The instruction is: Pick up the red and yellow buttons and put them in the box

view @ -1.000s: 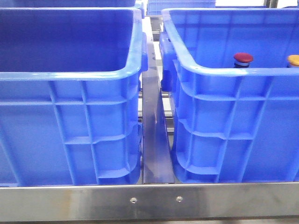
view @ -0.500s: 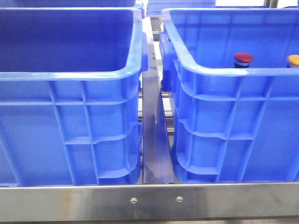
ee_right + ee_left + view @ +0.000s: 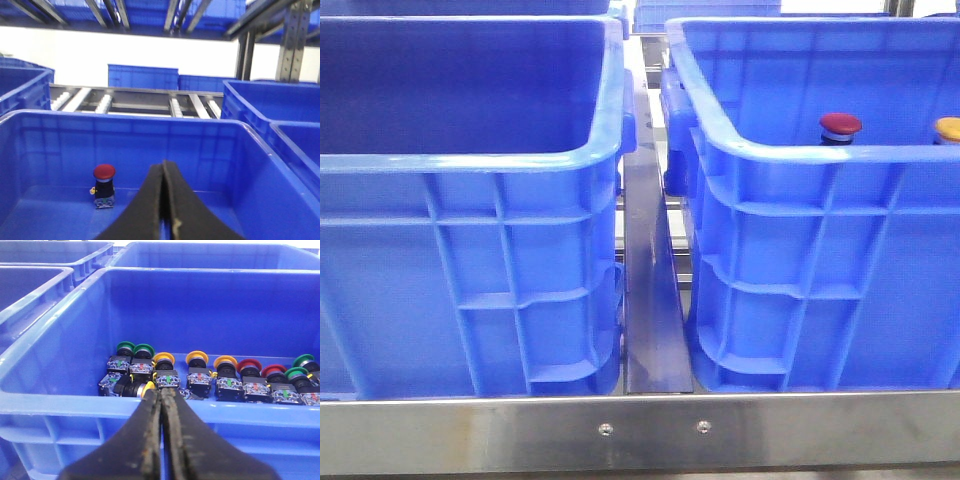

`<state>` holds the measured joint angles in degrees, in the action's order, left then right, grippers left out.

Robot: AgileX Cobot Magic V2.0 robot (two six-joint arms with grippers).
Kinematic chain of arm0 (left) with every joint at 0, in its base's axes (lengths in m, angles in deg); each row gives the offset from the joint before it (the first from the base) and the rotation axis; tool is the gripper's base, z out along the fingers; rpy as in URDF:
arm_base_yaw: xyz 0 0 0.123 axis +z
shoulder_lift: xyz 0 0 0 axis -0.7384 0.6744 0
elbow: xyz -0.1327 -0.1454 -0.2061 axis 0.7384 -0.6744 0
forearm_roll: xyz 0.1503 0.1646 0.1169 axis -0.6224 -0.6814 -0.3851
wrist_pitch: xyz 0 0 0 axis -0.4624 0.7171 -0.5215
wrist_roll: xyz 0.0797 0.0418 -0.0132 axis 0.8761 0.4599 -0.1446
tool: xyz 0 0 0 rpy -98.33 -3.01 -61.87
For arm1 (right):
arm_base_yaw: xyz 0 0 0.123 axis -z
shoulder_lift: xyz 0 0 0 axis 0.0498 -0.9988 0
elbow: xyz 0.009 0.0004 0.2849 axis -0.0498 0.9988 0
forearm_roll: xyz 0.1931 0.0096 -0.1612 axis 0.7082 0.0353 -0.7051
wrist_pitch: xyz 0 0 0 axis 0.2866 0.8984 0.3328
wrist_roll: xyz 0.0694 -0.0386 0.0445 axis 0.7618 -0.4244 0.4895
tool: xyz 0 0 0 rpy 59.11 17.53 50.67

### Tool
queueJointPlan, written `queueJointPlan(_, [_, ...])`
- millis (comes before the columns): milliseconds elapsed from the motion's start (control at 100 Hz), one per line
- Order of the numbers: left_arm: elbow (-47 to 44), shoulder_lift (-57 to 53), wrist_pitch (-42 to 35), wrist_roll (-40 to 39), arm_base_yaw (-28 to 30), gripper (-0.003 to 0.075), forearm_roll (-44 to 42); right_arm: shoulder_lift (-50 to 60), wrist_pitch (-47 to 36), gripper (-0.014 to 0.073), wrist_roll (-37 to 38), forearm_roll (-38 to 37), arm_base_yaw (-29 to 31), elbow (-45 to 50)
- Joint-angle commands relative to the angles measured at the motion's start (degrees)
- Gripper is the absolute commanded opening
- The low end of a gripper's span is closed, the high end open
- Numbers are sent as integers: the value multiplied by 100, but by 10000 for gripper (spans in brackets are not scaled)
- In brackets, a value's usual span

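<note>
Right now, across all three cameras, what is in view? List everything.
left crate: one, blue, front view left.
right crate: one, blue, beside it.
red button: one, dark red, inside right crate.
yellow button: one, yellow-orange, inside right crate, at the picture edge.
steel rail: one, silvery, between the crates.
stocked crate: one, blue, left wrist view.
stock buttons: at least nine, green, yellow, red, inside stocked crate.
left gripper: black, shut, empty.
right gripper: black, shut, empty.

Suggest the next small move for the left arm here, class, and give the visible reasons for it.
Probably open the left gripper and ease it down toward a yellow button. Its jaws are pressed together and empty, hovering at the near wall of the crate that holds the rows of buttons. Red buttons lie further along the row.
</note>
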<state>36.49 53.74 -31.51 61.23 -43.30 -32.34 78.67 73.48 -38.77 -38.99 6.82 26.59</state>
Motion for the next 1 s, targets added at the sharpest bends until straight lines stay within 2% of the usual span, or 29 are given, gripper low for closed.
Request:
queueJointPlan(0, [-115,-172,-450,-55,9,-20,-5,-61,-885,-57,124,-149,-8,219])
queueJointPlan(130, [-115,-172,-450,-55,9,-20,-5,-34,-1046,-57,273,-140,-8,963])
queueJointPlan(190, [-115,-172,-450,-55,9,-20,-5,108,-405,-57,292,-214,-20,941])
queueJointPlan(320, [-115,-172,-450,-55,9,-20,-5,764,219,-57,264,-193,-20,955])
queueJointPlan(440, [-115,-172,-438,-55,9,-20,-5,718,488,-57,33,160,-31,955])
queueJointPlan(560, [-115,-172,-438,-55,9,-20,-5,711,462,-57,-473,600,-31,955])
queueJointPlan(990, [-115,-172,-438,-55,9,-20,-5,711,257,-57,-488,629,-31,955])
